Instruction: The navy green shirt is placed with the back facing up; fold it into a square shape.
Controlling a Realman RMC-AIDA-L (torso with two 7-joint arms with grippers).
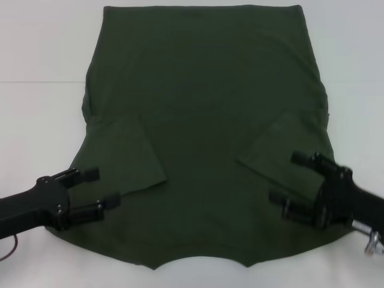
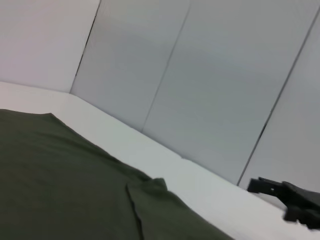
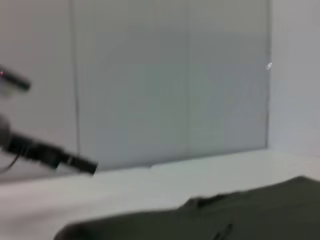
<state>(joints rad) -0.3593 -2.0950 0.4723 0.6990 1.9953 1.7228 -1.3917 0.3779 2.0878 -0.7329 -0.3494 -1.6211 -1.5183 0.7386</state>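
Flat, sleeves-in navy green shirt [image 1: 204, 120].

A plain white desk [image 1: 42, 54] fills the space, lit evenly. Behind it stand pale grey wall panels [image 2: 215, 75], split by thin dark vertical seams, meeting at a corner.

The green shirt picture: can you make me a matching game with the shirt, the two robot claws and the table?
Things:
1. navy green shirt
2. left end effector
3. right end effector
4. table

Descriptions:
A. white, under everything
B. open, at the shirt's edge on the robot's right
C. spread flat, both sleeves folded inward
D. open, at the shirt's edge on the robot's left

Pairs: 1-C, 2-D, 3-B, 4-A
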